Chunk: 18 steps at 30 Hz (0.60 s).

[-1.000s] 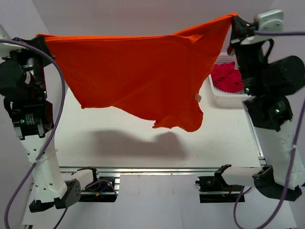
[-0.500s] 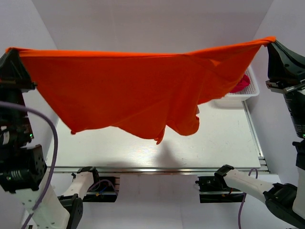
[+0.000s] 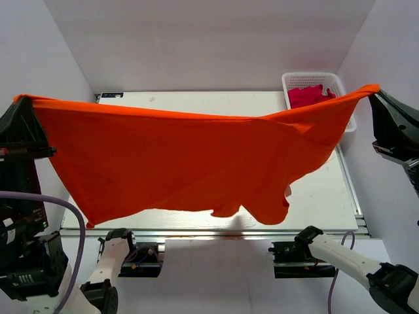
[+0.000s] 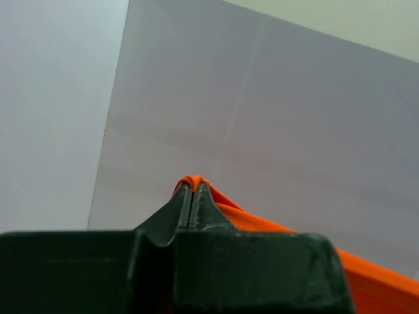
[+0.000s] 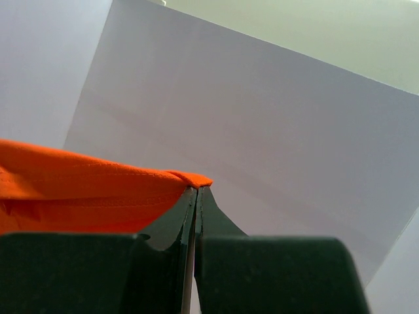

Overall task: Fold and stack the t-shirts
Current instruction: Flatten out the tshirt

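Observation:
An orange t-shirt hangs stretched wide in the air between my two grippers, well above the table. My left gripper is shut on its left corner at the far left of the top view; the wrist view shows cloth pinched at the closed fingertips. My right gripper is shut on the right corner at the far right; orange cloth runs left from its closed tips. The shirt's lower edge droops unevenly near the table's front edge.
A white basket at the back right of the table holds a crumpled magenta shirt. The white table shows behind the hanging shirt. Grey walls enclose both sides and the back.
Both grippers have moved apart, lower in the view and toward the camera with the shirt, pulling it wider and flatter. The basket, partly hidden half a second ago, shows more fully.

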Motion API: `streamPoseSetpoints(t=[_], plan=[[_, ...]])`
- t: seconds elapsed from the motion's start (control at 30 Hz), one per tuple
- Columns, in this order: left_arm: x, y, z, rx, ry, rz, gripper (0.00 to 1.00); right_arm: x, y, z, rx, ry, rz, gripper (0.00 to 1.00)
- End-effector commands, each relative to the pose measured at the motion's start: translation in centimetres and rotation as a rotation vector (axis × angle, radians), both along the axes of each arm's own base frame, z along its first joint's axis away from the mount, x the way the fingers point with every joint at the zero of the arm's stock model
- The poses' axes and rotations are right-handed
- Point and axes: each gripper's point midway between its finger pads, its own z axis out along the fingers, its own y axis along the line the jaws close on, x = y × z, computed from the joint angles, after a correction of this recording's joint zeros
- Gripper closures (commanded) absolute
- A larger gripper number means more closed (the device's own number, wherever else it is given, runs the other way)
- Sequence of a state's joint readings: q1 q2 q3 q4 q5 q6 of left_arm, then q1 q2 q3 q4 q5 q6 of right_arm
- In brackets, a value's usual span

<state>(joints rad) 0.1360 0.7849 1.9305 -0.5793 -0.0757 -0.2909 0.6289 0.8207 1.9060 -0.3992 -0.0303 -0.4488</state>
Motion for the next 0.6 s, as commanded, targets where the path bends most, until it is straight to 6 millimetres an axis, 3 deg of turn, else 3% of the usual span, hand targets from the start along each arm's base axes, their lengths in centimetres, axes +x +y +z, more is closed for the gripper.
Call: streamPoseSetpoints(t=[0.0, 0.1, 0.13, 0.17, 0.2, 0.23, 0.27, 0.3, 0.43, 0.57], plan=[[2.9, 0.1, -1.9, -0.007, 0.079, -0.011, 1.00, 0.6, 0.0, -0.1, 0.030, -0.005, -0.013, 1.00], [4.7, 0.1, -3.7, -0.022, 0.116, -0.030, 1.00, 3.1, 0.3, -1.9, 0.045, 0.034, -0.070, 1.00], [6.5, -0.2, -5.0, -0.021, 0.149, -0.060, 1.00, 3.6, 0.4, -2.2, 0.048, 0.039, -0.082, 1.00], [6.6, -0.3, -5.4, -0.015, 0.150, -0.069, 1.00, 5.3, 1.1, -3.5, 0.041, 0.060, -0.105, 1.00], [7.7, -0.4, -7.0, -0.024, 0.182, -0.085, 1.00, 5.7, 1.3, -3.6, 0.045, 0.052, -0.110, 1.00], [8.3, -0.3, -7.2, -0.024, 0.180, -0.085, 1.00, 6.1, 1.4, -3.7, 0.051, 0.046, -0.122, 1.00], [8.9, -0.3, -7.8, -0.038, 0.191, -0.092, 1.00, 8.0, 2.4, -5.4, 0.032, 0.077, -0.134, 1.00], [9.5, -0.2, -8.4, -0.040, 0.203, -0.092, 1.00, 8.8, 2.0, -5.5, 0.061, 0.083, -0.175, 1.00], [14.2, 0.0, -12.9, -0.081, 0.300, -0.122, 1.00, 14.5, 3.0, -9.4, 0.070, 0.157, -0.309, 1.00], [18.4, 0.4, -16.9, -0.103, 0.389, -0.136, 1.00, 18.2, 4.2, -13.2, 0.050, 0.221, -0.381, 1.00]])
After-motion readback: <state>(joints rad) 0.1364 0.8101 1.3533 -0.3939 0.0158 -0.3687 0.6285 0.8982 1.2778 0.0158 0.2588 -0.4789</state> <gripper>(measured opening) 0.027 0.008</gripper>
